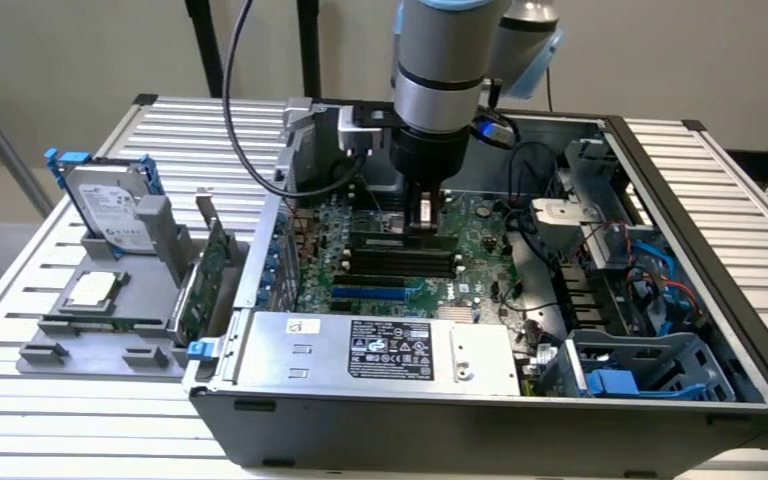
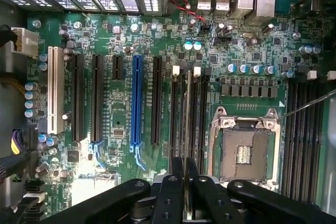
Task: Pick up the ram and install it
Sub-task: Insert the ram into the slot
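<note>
The ram (image 1: 423,212) is standing on edge in the fingers (image 2: 176,182), over the motherboard (image 1: 398,240).
In the wrist view the fingers are pinching the thin stick (image 2: 185,124) between them, and it is lying in line with the memory slots (image 2: 202,114) beside the empty CPU socket (image 2: 243,148). In the exterior view the gripper (image 1: 424,222) is reaching down inside the open computer case (image 1: 704,250) on the slatted surface (image 1: 744,180).

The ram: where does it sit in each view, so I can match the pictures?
Exterior view: the ram hangs edge-down from the gripper, just above the black memory slots mid-motherboard.
Wrist view: seen edge-on as a thin strip between the gripper fingers, lined up over the memory slots.
Shared landmark: the blue expansion slot.
</note>
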`<state>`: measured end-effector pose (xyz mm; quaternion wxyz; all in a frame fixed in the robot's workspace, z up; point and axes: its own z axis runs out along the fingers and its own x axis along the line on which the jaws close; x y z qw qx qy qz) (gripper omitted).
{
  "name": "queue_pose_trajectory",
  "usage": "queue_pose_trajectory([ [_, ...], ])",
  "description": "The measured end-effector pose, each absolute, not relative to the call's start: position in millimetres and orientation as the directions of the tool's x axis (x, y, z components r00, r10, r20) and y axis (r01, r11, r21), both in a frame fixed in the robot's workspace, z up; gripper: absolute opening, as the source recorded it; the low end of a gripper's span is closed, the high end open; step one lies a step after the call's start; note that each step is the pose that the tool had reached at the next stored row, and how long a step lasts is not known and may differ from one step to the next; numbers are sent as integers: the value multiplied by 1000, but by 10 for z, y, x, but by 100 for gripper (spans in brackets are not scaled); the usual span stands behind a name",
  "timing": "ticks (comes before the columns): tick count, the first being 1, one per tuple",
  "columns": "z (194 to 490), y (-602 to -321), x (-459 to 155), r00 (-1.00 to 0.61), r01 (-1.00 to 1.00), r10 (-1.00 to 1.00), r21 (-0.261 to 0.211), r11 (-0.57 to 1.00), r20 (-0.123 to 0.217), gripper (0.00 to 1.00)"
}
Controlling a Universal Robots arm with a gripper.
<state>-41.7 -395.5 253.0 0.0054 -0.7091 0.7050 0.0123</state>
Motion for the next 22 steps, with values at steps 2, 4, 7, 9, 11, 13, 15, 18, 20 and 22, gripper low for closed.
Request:
queue_pose_trajectory([
  [2,2494,-3958,-417,6,-1000,-1000,10,-6,-25,0],
  [4,2457,-3960,-417,6,-1000,-1000,10,-6,-24,0],
  [7,2405,-3963,-413,6,-1000,-1000,10,-6,-22,0],
  [9,2381,-3963,-405,6,-1000,-1000,10,-6,-17,0],
  [11,2368,-3963,-399,6,-1000,-1000,10,-6,-10,0],
  [13,2367,-3963,-398,6,-1000,-1000,10,-6,-9,0],
  [15,2367,-3964,-398,6,-1000,-1000,10,-6,-9,0],
  [18,2357,-3964,-398,6,-1000,-1000,10,-6,-9,0],
  [20,2353,-3967,-398,6,-1000,-1000,10,-6,-9,0],
  [22,2347,-3972,-397,6,-1000,-1000,10,-6,-9,0],
])
